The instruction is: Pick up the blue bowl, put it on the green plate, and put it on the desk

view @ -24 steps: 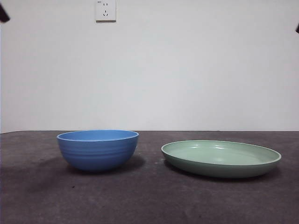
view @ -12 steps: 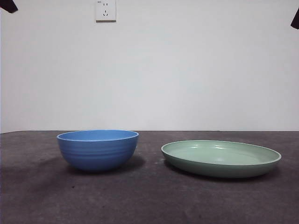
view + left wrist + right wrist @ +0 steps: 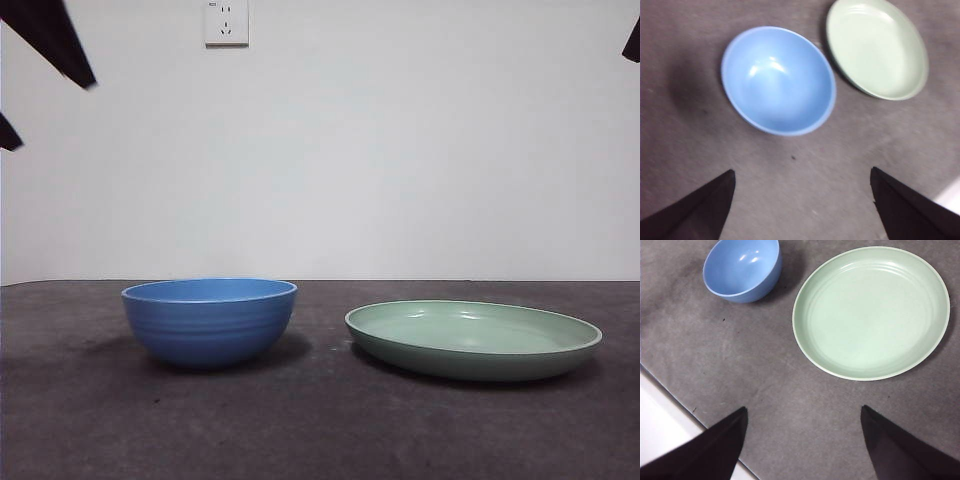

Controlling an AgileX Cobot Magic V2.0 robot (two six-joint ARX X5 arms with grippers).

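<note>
The blue bowl (image 3: 210,320) stands upright and empty on the desk (image 3: 320,430) at the left. The green plate (image 3: 473,339) lies empty to its right, apart from the bowl. My left gripper (image 3: 800,200) is open and empty, high above the desk with the blue bowl (image 3: 778,80) and green plate (image 3: 877,47) beyond its jaws. In the front view it shows as dark tips (image 3: 55,40) at the top left corner. My right gripper (image 3: 802,440) is open and empty, high above the green plate (image 3: 871,312), with the blue bowl (image 3: 742,269) farther off.
A white wall with a power socket (image 3: 226,22) stands behind the desk. The desk's edge and a white floor strip (image 3: 660,425) show in the right wrist view. A black tip (image 3: 632,42) shows at the top right corner.
The dark jaws at the top left of the front view have come lower and grown larger. The bowl and the plate have not moved.
</note>
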